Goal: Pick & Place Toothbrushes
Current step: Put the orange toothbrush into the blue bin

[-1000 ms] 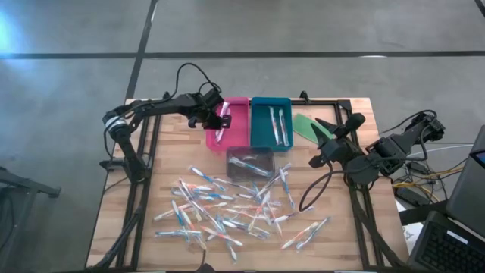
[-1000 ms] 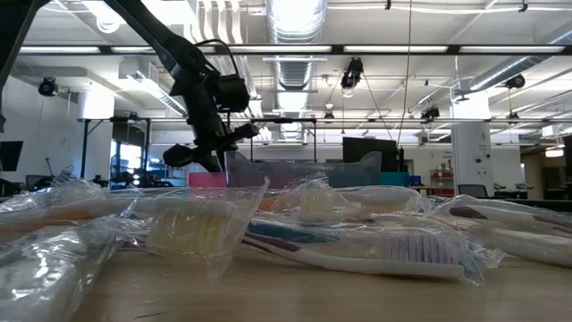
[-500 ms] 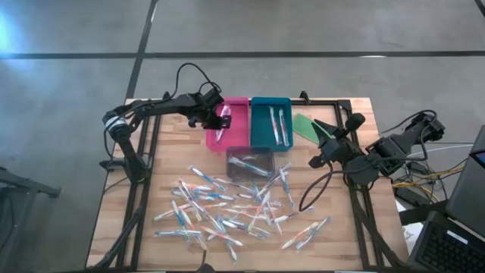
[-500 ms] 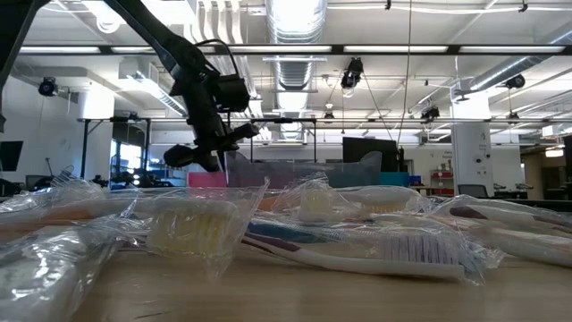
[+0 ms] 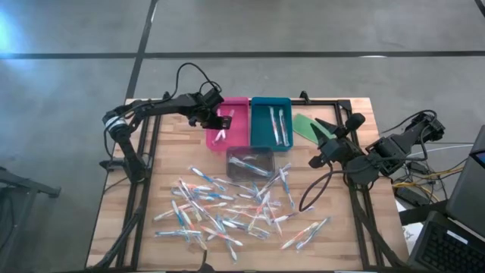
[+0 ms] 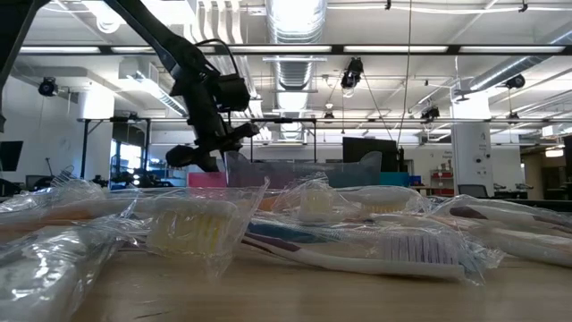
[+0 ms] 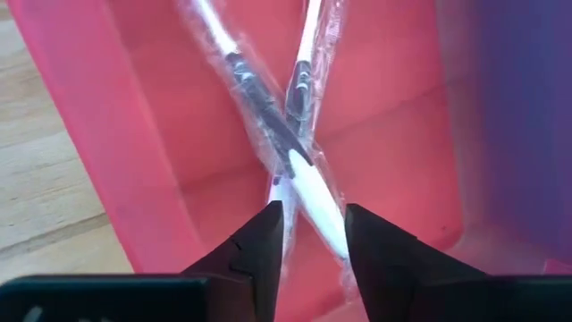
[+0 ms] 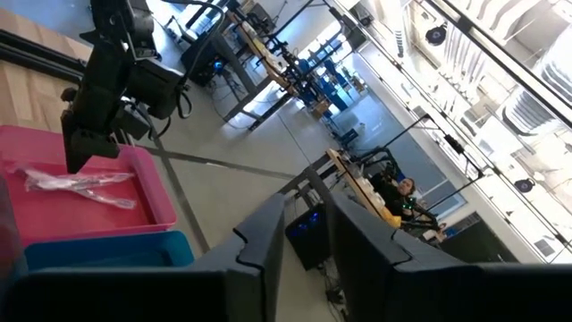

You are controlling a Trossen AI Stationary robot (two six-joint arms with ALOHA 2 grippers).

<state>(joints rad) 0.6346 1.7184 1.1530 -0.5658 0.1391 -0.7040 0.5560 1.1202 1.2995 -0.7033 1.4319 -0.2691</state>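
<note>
We're over the pink tray (image 5: 227, 127) at the far edge of the table (image 5: 151, 220), and the left gripper (image 7: 313, 234) hangs just above 2 wrapped toothbrushes (image 7: 286, 134) lying crossed on the tray floor. Its fingers are parted and hold nothing. To finish cleanly, we lift straight up so the wrap doesn't snag. The right gripper (image 8: 302, 234) waits raised near the table's right edge, fingers slightly apart and, as far as we can tell, empty. The loose pile (image 5: 227, 212) fills the near half.

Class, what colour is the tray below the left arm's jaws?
Pink plastic tray, clearest in the left wrist view.
</note>
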